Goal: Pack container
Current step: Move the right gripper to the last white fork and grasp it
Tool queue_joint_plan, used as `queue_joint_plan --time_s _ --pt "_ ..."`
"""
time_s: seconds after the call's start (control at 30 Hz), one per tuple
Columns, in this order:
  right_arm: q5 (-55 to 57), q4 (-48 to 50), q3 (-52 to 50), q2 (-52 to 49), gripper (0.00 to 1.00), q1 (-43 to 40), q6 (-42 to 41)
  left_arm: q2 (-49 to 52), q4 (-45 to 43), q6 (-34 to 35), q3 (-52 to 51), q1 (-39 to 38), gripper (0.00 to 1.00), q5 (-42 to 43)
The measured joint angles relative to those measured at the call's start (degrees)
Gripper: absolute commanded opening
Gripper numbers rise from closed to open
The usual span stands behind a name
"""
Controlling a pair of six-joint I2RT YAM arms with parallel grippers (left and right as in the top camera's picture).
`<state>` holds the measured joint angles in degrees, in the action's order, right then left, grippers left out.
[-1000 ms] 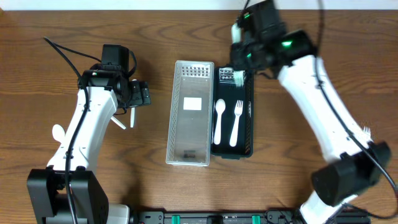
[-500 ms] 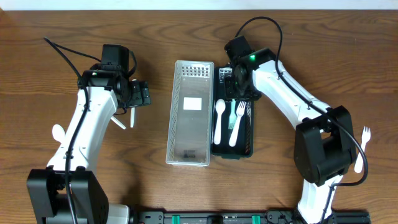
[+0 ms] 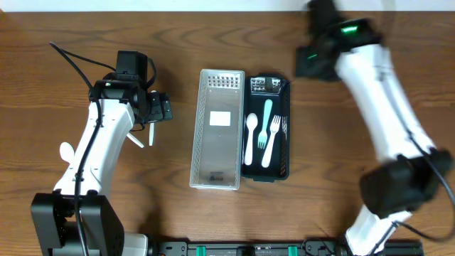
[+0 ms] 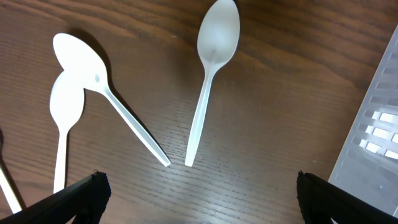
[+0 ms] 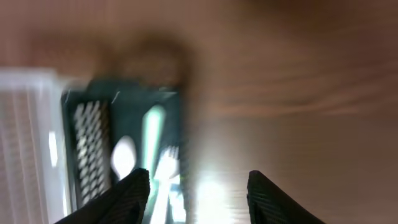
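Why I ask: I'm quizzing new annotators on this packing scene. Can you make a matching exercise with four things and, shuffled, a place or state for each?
Things:
1. teal utensil
2. silver perforated container
3. loose white spoons
4. left pincer

Places or states:
A. open, holding nothing
B. lying on the bare table, outside any container
C. inside the black tray
D. standing right beside the black tray

Pairs: 1-C, 2-D, 3-B, 4-A

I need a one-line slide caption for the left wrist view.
Left gripper, jaws open, above three white spoons on the wooden table.
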<state>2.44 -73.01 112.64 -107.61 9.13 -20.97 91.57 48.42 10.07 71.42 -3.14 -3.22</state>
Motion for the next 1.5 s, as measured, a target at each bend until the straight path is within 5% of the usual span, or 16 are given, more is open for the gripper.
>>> queue_joint_plan --time_s 0.3,0.53,1.03,1.5 --pt "3.56 -11.04 1.05 6.84 0.77 -28.28 3.41 0.0 -0.07 -0.02 0.0 0.0 0.98 0.0" --pt "3.63 -2.45 -13.92 5.86 0.88 -39.91 13.22 0.0 -0.52 -0.02 0.0 0.0 0.98 0.0" --pt "-0.09 26.6 -41.55 5.33 0.95 -45.94 32.54 0.0 -0.66 0.0 0.0 0.0 0.98 0.0" --pt "-2.49 30.6 -45.33 1.38 0.93 -48.26 33.55 0.0 -0.68 -0.02 0.0 0.0 0.98 0.0"
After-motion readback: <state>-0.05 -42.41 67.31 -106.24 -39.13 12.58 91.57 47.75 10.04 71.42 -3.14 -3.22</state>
